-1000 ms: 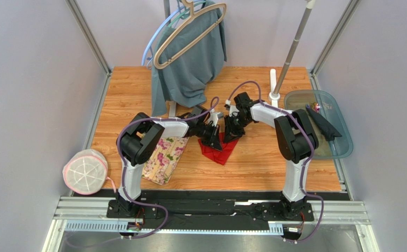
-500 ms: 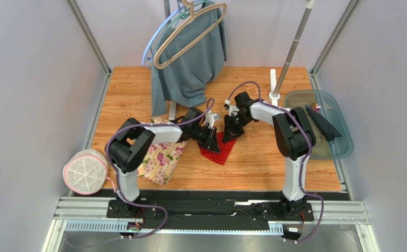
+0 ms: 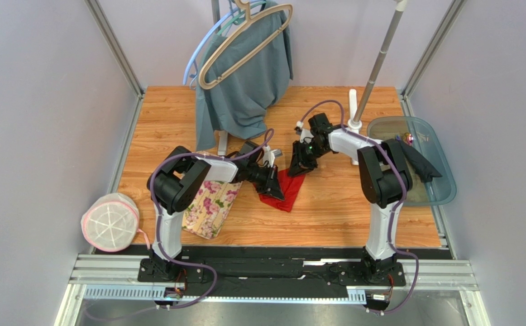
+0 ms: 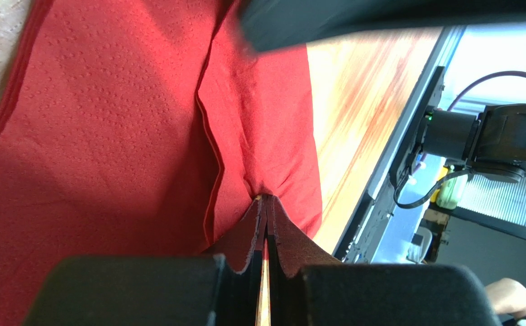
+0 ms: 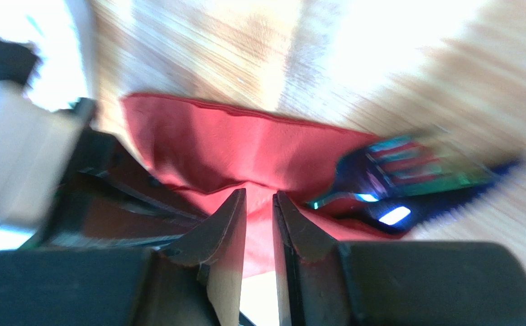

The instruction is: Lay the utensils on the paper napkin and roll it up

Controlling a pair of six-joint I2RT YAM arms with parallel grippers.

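The red paper napkin (image 3: pixel 286 193) lies crumpled and partly folded on the wooden table between both arms. My left gripper (image 4: pixel 266 199) is shut, pinching a puckered fold of the paper napkin (image 4: pixel 109 136) at its tips. It sits at the napkin's left side (image 3: pixel 276 187). My right gripper (image 5: pixel 259 197) hovers at the napkin's far edge (image 3: pixel 297 168), its jaws a narrow gap apart, with the paper napkin (image 5: pixel 245 146) behind the gap. Blurred utensils, a green-blue fork (image 5: pixel 408 166) and a dark blue piece (image 5: pixel 463 197), stick out of the napkin on the right.
A floral mat (image 3: pixel 211 200) lies left of the napkin under the left arm. A grey-green garment (image 3: pixel 245 81) hangs on a hanger at the back. A clear tray (image 3: pixel 442 183) sits at the right edge, a pole stand (image 3: pixel 355 123) behind, a round white basket (image 3: pixel 111 221) front left.
The right gripper has drawn back toward the far side of the napkin. The left arm shifted slightly while staying at the napkin's left edge. The napkin looks narrower.
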